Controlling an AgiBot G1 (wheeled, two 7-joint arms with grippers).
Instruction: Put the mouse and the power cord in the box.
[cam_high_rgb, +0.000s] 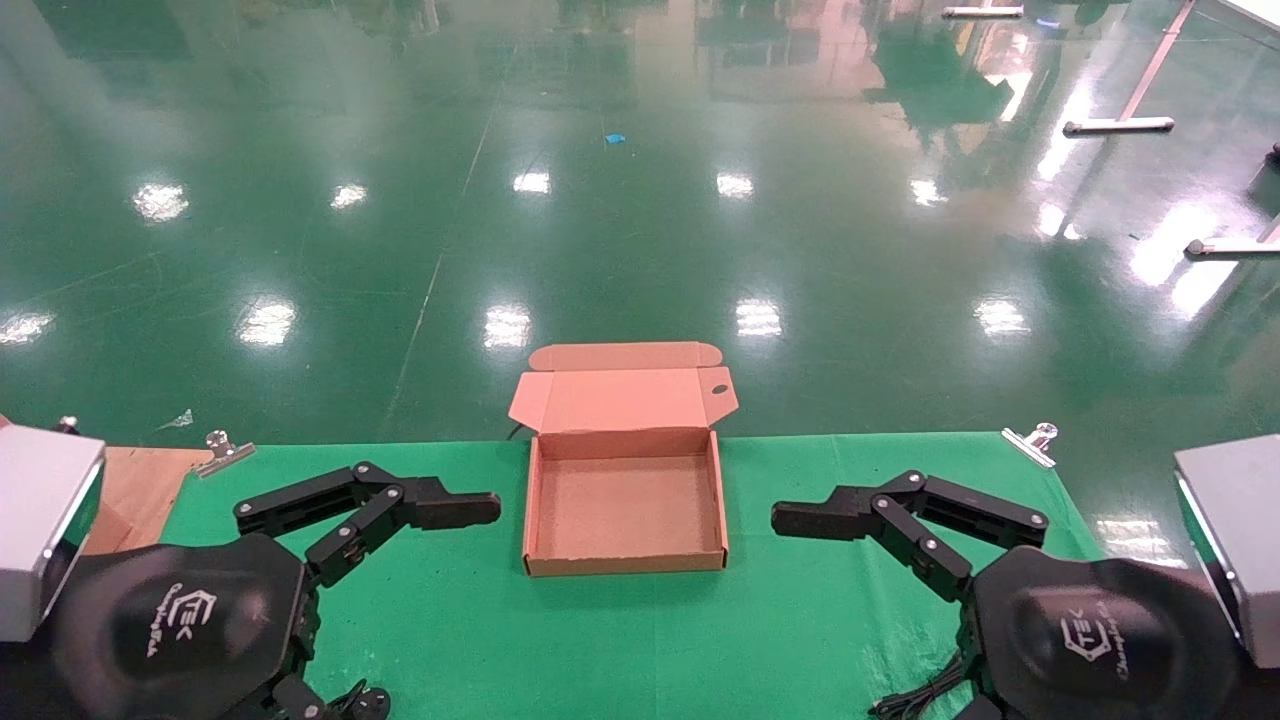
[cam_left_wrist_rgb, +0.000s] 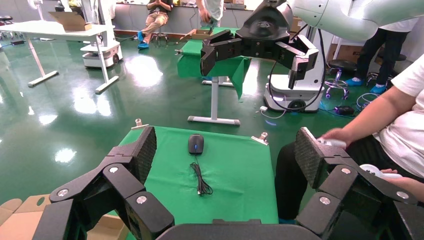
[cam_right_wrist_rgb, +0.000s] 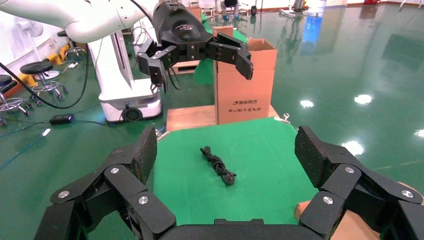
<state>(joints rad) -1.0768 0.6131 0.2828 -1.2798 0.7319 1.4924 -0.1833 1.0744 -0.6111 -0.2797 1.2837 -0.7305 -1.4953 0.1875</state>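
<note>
The brown cardboard box (cam_high_rgb: 625, 565) stands open at the table's far middle, empty, with its flap lid (cam_high_rgb: 620, 398) raised behind it. The black mouse (cam_left_wrist_rgb: 196, 144) lies on the green cloth to the right, its thin cable (cam_left_wrist_rgb: 200, 181) bunched beside it. The power cord (cam_right_wrist_rgb: 218, 165) is coiled on the left part of the cloth, round plug at one end. Both are partly hidden under the arms in the head view. My left gripper (cam_high_rgb: 470, 510) (cam_left_wrist_rgb: 227, 150) hovers open left of the box, and my right gripper (cam_high_rgb: 800, 520) (cam_right_wrist_rgb: 227, 147) hovers open to its right. Neither holds anything.
Metal clips (cam_high_rgb: 225, 450) (cam_high_rgb: 1035, 440) pin the cloth at the far corners. A brown board (cam_high_rgb: 130, 490) and a tall carton (cam_right_wrist_rgb: 245, 80) sit past the left edge. A seated person (cam_left_wrist_rgb: 395, 125) is by the table's right near side. A box corner (cam_left_wrist_rgb: 17, 222) (cam_right_wrist_rgb: 301, 209) shows by each gripper.
</note>
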